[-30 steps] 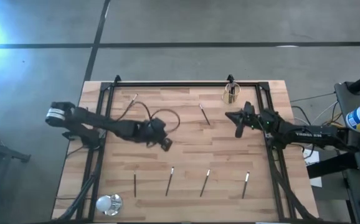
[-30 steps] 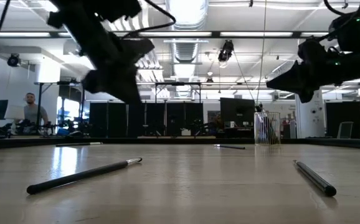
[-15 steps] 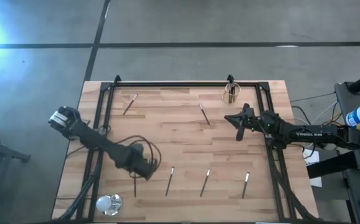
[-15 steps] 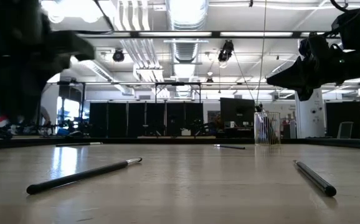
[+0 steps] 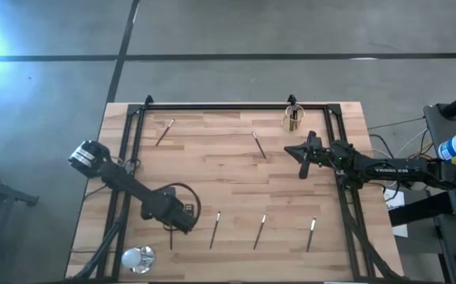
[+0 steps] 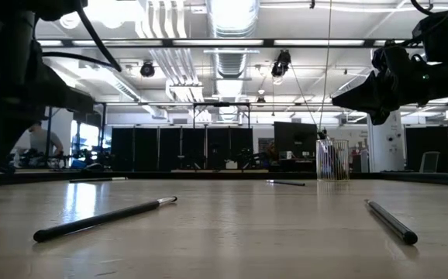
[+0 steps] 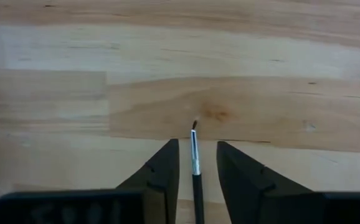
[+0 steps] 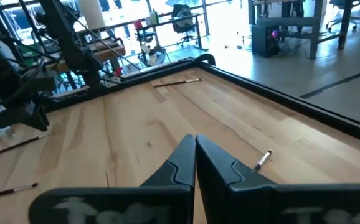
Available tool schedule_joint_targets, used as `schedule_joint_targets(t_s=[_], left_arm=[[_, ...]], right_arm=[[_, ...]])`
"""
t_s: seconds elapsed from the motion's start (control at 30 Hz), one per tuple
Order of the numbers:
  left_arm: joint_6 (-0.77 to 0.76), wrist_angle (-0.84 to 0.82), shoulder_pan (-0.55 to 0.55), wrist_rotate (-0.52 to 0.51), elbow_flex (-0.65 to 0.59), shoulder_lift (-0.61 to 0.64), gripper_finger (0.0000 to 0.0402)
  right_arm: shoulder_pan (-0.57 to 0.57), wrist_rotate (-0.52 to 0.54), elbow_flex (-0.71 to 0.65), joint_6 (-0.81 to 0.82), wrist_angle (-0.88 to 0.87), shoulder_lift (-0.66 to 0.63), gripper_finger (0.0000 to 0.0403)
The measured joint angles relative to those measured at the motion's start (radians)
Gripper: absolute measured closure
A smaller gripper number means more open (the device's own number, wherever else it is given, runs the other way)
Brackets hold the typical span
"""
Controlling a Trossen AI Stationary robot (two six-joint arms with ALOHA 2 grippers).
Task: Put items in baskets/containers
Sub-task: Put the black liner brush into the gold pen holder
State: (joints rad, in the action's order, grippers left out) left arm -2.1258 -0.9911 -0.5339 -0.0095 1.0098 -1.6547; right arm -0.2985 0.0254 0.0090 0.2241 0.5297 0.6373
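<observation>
At about seven o'clock on the table [image 5: 236, 170], seen from above, the left gripper [image 7: 194, 163] has its fingers parted around a dark stick [image 7: 196, 171], one finger on each side of the shaft and the silvery tip poking out just past the fingertips [image 7: 167, 155]. Whether the pads touch the stick cannot be told. In the high view this stick [image 5: 171, 237] lies under the left gripper [image 5: 187, 224], the leftmost in a row of four along the near edge; the other three [image 5: 214, 229] [image 5: 259, 232] [image 5: 311, 234] lie toward five o'clock, well apart from one another. Two more sticks lie farther back, one at eleven o'clock [image 5: 164, 132] and one near the middle at about one o'clock [image 5: 258, 145]. The amber cup [image 5: 293, 118] stands at one o'clock close to the far rail, with sticks upright in it. A white shiny ball [image 5: 138, 257] sits at the seven o'clock corner, near the left gripper. The right gripper [image 5: 300, 158] hangs above the boards at two to three o'clock, just below the cup; its wrist view shows the right gripper [image 8: 195, 163] with fingers pressed together and nothing between them
</observation>
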Motion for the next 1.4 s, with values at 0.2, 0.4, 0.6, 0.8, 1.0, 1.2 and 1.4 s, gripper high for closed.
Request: schedule_joint_targets(t_s=[0.2,0.4,0.6,0.8,1.0,1.2,1.4], left_arm=[[0.0,0.052,0.0,0.001,-0.04,-0.016,0.0323],[-0.002,0.164,0.001,0.012,-0.108,-0.01,0.0337],[0.021,0.218,0.001,0.019,-0.154,-0.014,0.0346],[0.027,0.244,0.0,0.026,-0.184,-0.014,0.0395],[0.045,0.225,0.0,0.018,-0.176,0.014,0.0399],[0.05,0.052,0.005,-0.144,-0.129,0.125,0.0401],[0.091,0.063,0.023,-0.355,-0.111,0.209,0.0401]], right_arm=[[0.0,0.0,0.0,-0.007,0.0,0.0,0.0394],[0.0,0.0,0.0,-0.007,-0.001,0.0,0.0394],[0.0,0.001,0.0,-0.014,-0.001,0.001,0.0394],[0.0,0.001,0.0,-0.014,-0.001,0.001,0.0394],[0.0,0.002,0.0,-0.016,0.0,0.006,0.0394],[0.0,0.003,0.0,-0.019,-0.001,0.006,0.0394],[0.0,0.004,0.0,-0.019,0.0,0.008,0.0394]])
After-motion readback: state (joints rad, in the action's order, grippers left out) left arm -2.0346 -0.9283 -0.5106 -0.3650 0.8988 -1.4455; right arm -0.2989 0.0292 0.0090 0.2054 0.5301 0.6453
